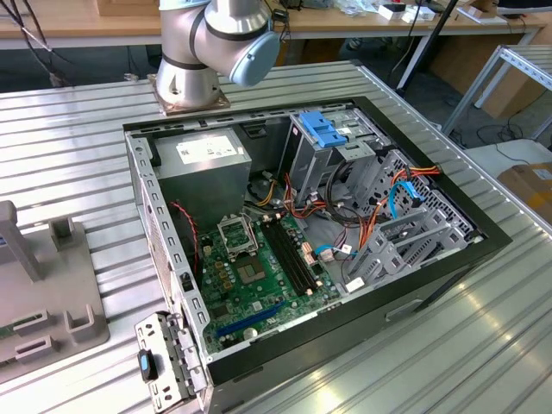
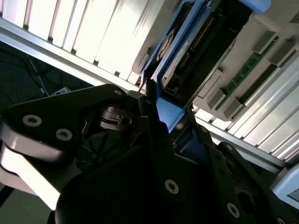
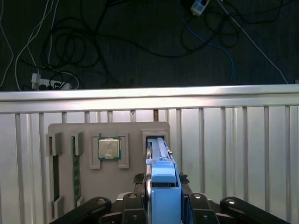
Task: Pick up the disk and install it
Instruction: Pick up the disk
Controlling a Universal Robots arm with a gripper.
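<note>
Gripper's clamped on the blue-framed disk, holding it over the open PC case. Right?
Wrong place. In the first wrist view the gripper is clamped on the disk at the grey fixture tray that carries the processor chip, not over the PC case.

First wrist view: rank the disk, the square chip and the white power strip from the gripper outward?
1. The disk, clamped in the gripper.
2. The chip, seated in the grey tray.
3. The power strip, down on the floor.

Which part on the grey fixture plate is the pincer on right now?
The disk in its blue carrier, standing on edge in the pincer; the square chip and green memory stick lie flat, apart.
</note>
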